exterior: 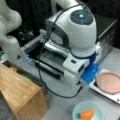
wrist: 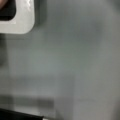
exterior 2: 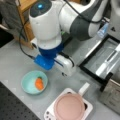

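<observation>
On grey table [exterior 2: 15, 62]: one teal bowl [exterior 2: 28, 83] holding one carrot [exterior 2: 39, 83]; one pink plate [exterior 2: 69, 107]; tool raised, spread unknown.

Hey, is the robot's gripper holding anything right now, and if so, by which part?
Cannot be told. The arm hides its own fingers in both front views, and the wrist view shows only bare table and a white tray corner. The carrot lies in its bowl.
</observation>
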Available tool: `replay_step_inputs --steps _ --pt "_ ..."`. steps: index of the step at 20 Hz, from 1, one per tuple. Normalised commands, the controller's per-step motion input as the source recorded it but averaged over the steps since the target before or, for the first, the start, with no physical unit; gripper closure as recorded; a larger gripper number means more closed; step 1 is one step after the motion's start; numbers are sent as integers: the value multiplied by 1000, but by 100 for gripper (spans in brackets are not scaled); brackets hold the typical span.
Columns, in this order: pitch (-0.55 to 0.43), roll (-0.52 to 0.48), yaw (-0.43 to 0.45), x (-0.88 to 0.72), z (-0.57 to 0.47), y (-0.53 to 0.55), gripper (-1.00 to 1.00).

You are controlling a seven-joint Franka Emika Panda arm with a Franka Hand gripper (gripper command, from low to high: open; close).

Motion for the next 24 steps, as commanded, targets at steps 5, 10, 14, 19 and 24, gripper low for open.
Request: replay_step_inputs --steps 5,10,14,19,24 --pt "-139 -246 124 -563 23 82 -100" --pt "-91 -207 87 -528 12 184 -100" --pt "-92 -130 14 -428 31 259 -100" --pt "-60 -78 -20 -300 35 154 -100" --pt "11 -58 -8 -148 -1 25 -100"
